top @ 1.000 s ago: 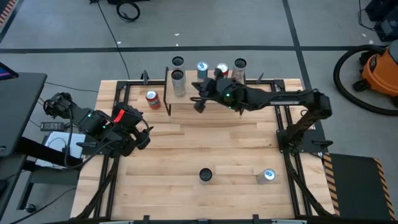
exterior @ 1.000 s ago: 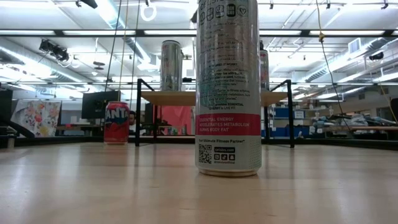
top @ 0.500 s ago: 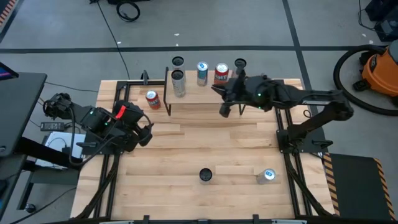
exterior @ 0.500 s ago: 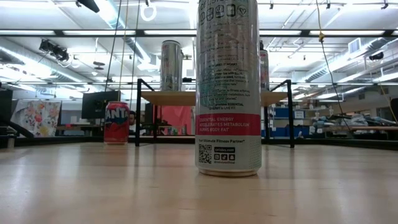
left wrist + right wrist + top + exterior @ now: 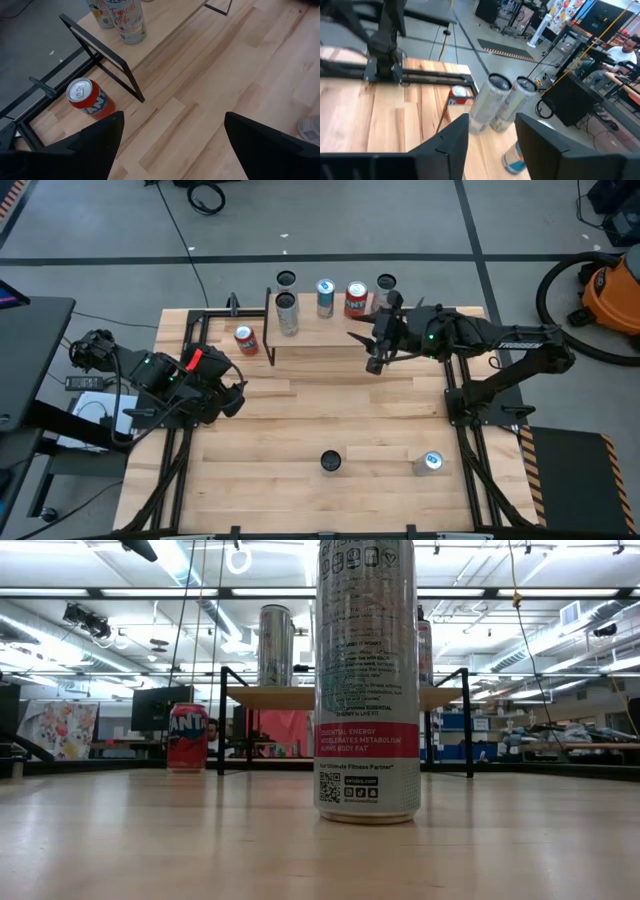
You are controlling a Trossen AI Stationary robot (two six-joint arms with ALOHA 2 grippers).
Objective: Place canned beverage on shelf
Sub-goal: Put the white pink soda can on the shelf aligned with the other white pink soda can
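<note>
**On the shelf, five cans; three more wait on the table**

At the upper middle of the high view, the shelf (image 5: 320,330) already carries a row of cans along its far edge: two tall silver cans (image 5: 286,302) at the left end, a blue-topped can (image 5: 325,290), a short red can (image 5: 356,297) and a dark-topped can (image 5: 386,282) toward the right. By my reading, that much of the job is done.

Three drinks are not yet up there. An orange-red can (image 5: 245,339) stands on the table (image 5: 340,410) just left of the shelf's black leg. Two more stand near the lower edge of the frame: a dark-topped tall can (image 5: 331,462) at lower centre and a blue-topped lower can (image 5: 431,461) to its right. Any of these could be the next to go up; the pictures do not say which.

The right gripper (image 5: 378,348) hangs over the right part of the shelf board, below the red can in the frame and apart from it. Its wrist view shows the two fingers (image 5: 451,140) parted with nothing between them; the silver cans stand beyond. It holds and touches nothing.

The left gripper (image 5: 225,393) waits at centre left of the frame, over the table edge. Its fingers are spread wide and empty, with the orange-red can ahead of it.
</note>
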